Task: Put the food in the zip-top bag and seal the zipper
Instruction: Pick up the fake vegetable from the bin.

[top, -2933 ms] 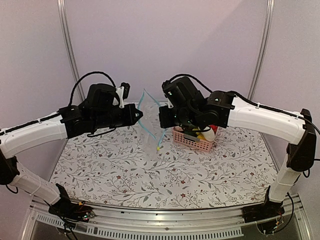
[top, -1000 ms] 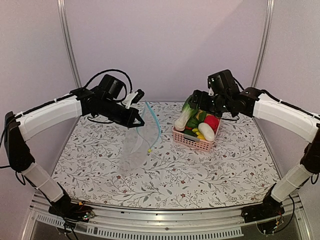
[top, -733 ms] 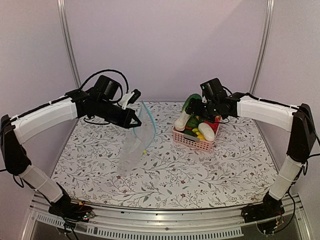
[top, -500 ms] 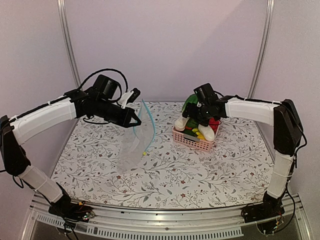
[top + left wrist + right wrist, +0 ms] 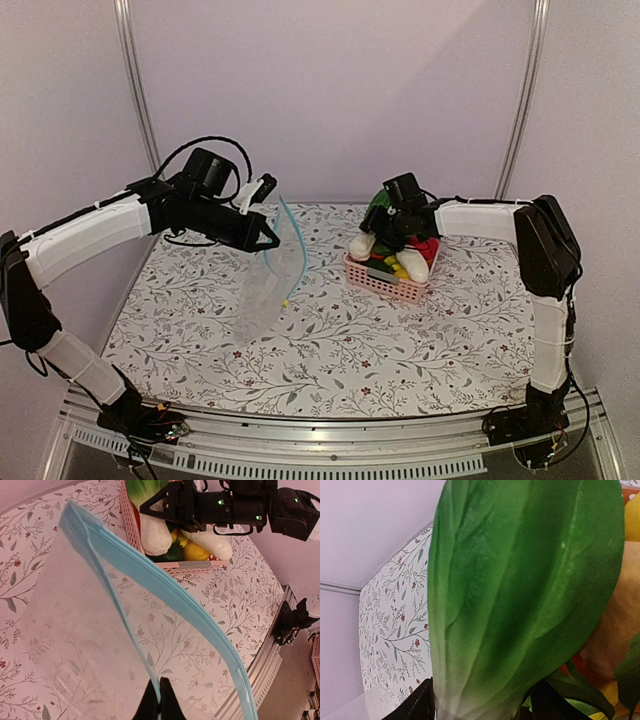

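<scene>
The middle of the frame was filled by the bok choy (image 5: 520, 595), its ribbed green leaf paling to white at the bottom edge. The right gripper (image 5: 482, 707) was set astride that pale base, with one dark fingertip (image 5: 417, 705) pressed to the left side and the other to the right. Behind the leaf on the right, a pale peach-orange fruit (image 5: 615, 630) was glimpsed, and something yellow (image 5: 632, 517) was caught in the top corner. To the left, the flowered tablecloth (image 5: 395, 625) was seen beneath a lilac wall (image 5: 370, 525).
</scene>
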Robot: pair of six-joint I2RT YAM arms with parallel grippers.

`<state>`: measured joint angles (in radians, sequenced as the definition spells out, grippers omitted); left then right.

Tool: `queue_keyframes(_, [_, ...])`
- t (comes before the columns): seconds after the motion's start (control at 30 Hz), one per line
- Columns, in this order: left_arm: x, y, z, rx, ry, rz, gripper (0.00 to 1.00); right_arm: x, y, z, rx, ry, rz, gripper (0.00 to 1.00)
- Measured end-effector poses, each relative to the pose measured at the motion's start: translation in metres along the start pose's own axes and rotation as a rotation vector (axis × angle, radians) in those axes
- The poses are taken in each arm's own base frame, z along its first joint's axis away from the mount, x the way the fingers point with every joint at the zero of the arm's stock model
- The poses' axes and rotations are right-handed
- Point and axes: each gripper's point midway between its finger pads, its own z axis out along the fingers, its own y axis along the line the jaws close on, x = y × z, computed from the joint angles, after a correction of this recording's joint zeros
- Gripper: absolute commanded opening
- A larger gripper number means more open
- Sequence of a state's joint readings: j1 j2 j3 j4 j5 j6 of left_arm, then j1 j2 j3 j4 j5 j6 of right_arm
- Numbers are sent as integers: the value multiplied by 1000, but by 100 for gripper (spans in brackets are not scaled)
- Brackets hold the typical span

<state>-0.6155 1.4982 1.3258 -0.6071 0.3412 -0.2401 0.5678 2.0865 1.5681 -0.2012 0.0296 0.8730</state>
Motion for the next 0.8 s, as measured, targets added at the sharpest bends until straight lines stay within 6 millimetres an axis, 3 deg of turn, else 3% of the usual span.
queue_keyframes(0.37, [-2, 3, -2, 13, -6, -23, 0, 3, 5, 10, -31, 12, 45, 36])
queue_keyframes(0.8, [-6, 9, -4, 16, -18, -42, 0, 2, 8, 8, -54, 11, 53, 30])
